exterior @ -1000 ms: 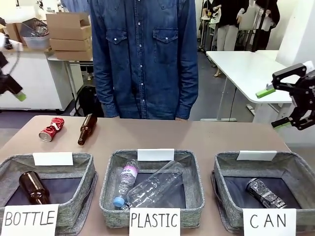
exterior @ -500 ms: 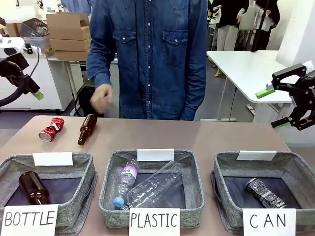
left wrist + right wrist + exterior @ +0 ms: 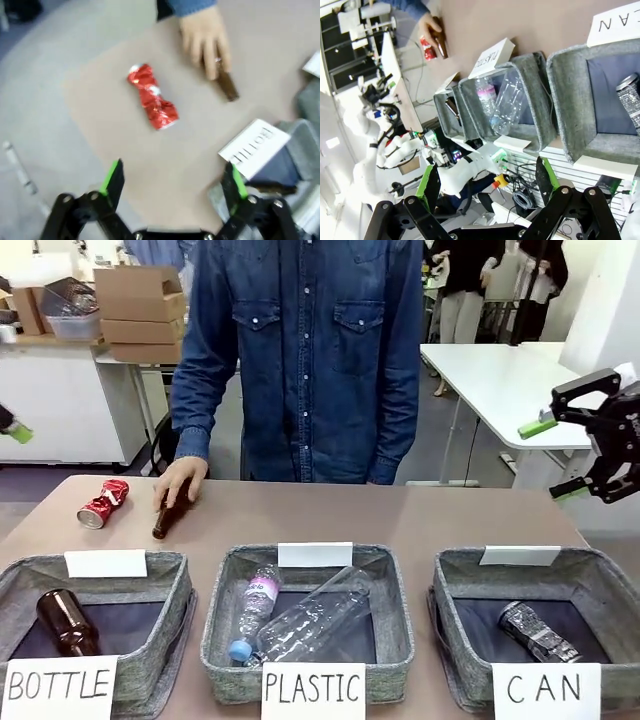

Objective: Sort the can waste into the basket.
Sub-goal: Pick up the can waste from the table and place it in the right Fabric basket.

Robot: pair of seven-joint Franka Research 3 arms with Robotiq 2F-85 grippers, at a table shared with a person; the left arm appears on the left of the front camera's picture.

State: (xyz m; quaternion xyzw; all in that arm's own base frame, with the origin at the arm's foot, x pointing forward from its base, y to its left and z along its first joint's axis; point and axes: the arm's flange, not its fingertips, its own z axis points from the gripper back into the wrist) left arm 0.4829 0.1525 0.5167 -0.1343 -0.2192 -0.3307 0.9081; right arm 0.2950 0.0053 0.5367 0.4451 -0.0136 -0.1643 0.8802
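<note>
Tip: left pincer [image 3: 174,172], spread wide, should straddle red crushed can [image 3: 151,96] at its waist, clear of person's hand [image 3: 204,40] beside it.

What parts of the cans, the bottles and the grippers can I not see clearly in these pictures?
- Brown bottle on the table: its far end lies under the person's hand, front view.
- Left gripper: the front view's left edge cuts off all but one green pad.
- Silver can: the right wrist view's right edge cuts it off.
- Red can: its print is blurred in the left wrist view.
</note>
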